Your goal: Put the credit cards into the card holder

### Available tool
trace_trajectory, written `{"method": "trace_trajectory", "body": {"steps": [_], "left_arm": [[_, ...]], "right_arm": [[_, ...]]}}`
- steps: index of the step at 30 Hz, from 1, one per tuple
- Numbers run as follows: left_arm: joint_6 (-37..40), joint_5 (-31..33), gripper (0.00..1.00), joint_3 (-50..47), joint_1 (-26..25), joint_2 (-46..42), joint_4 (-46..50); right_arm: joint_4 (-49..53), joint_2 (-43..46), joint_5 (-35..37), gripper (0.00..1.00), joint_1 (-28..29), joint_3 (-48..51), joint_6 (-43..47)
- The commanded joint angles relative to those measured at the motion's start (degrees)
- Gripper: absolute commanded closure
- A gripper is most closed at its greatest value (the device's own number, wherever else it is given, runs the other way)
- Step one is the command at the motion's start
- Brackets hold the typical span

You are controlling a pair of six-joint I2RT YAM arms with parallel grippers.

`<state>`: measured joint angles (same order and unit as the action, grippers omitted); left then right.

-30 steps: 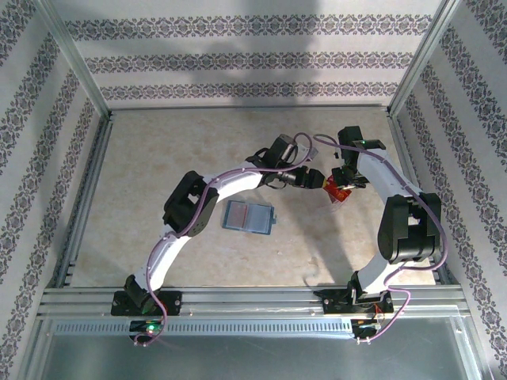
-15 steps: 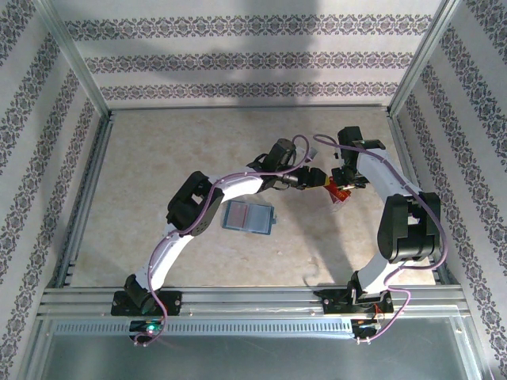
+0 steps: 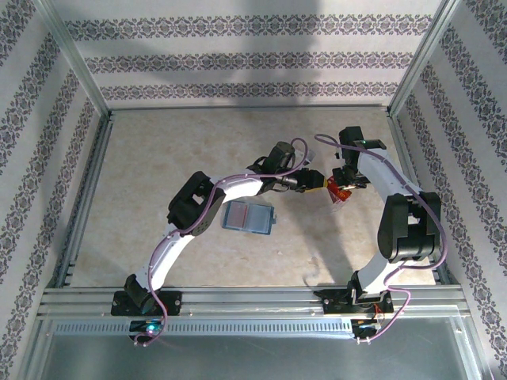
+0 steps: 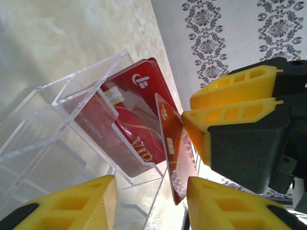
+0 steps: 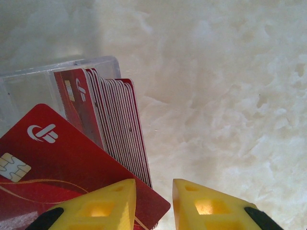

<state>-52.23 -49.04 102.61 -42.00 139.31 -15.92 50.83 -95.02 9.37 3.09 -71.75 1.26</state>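
Observation:
The credit cards (image 5: 122,129) stand packed in a clear acrylic box (image 4: 72,124) right of centre on the table. One red card (image 4: 170,148) is pulled out of the pack. It stands on edge and leans against the right gripper's fingers (image 4: 230,120). My left gripper (image 4: 151,186) is open and straddles this card, which sits close to its right finger without a pinch. My right gripper (image 5: 153,189) has a narrow gap with only the card's corner (image 5: 153,206) poking in. The teal card holder (image 3: 249,217) lies open and flat left of both grippers (image 3: 315,182).
The clear box (image 5: 29,86) is see-through with thin walls and dividers. Metal rails and patterned walls (image 3: 71,198) fence the table on all sides. Bare marbled tabletop (image 5: 230,96) lies to the right of the box.
The left arm has crept a little right toward the cards, and its jaws have narrowed around the loose card. The right arm and the card holder have not moved.

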Motion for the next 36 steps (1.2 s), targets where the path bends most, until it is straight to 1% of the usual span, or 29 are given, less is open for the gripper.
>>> {"method": "trace_trajectory", "body": {"steps": [1, 5, 9, 13, 19, 21, 24, 29, 32, 34, 36], "left_arm": [[-1.1, 0.6, 0.60, 1.7, -0.5, 1.3, -3.3], [-2.0, 1.0, 0.62, 2.6, -0.6, 2.2, -3.7], [-5.0, 1.0, 0.65, 2.6, -0.7, 3.0, -8.1], [-6.9, 0.7, 0.76, 2.6, -0.8, 3.4, -10.9], [-7.1, 0.8, 1.00, 2.1, -0.8, 2.9, -11.9], [-7.2, 0.7, 1.00, 1.4, -0.8, 2.2, -12.3], [-6.7, 0.0, 1.00, 0.0, -0.7, -0.1, -12.4], [-4.8, -2.7, 1.00, -3.7, -0.3, -6.0, -13.2], [-1.8, -5.0, 1.00, -6.3, 0.4, -10.6, -11.5], [4.3, -7.0, 1.00, -8.1, 1.1, -14.3, -6.4], [13.8, -8.4, 1.00, -10.6, 1.9, -19.4, 1.5]], "right_arm": [[0.9, -0.5, -0.7, 0.73, -0.5, 0.2, -0.6], [0.9, -0.5, -0.8, 0.73, -0.5, 0.2, -0.6], [0.9, -0.5, -0.9, 0.73, -0.4, 0.2, -0.6], [0.9, -0.6, -0.8, 0.73, -0.5, 0.2, -0.6], [0.9, -0.1, -0.7, 0.72, -0.5, 0.0, -0.5], [1.4, 0.8, -0.2, 0.72, -0.4, -0.4, -0.7], [2.9, 5.1, -1.2, 0.67, -0.3, -1.4, -1.8], [3.2, 16.3, -9.2, 0.62, -0.5, -1.2, -5.4], [4.6, 21.8, -14.9, 0.58, -0.9, -1.7, -7.6], [5.6, 24.4, -18.9, 0.57, -1.1, -2.1, -9.0], [5.3, 26.8, -25.0, 0.57, -1.2, -1.9, -11.1]]}}
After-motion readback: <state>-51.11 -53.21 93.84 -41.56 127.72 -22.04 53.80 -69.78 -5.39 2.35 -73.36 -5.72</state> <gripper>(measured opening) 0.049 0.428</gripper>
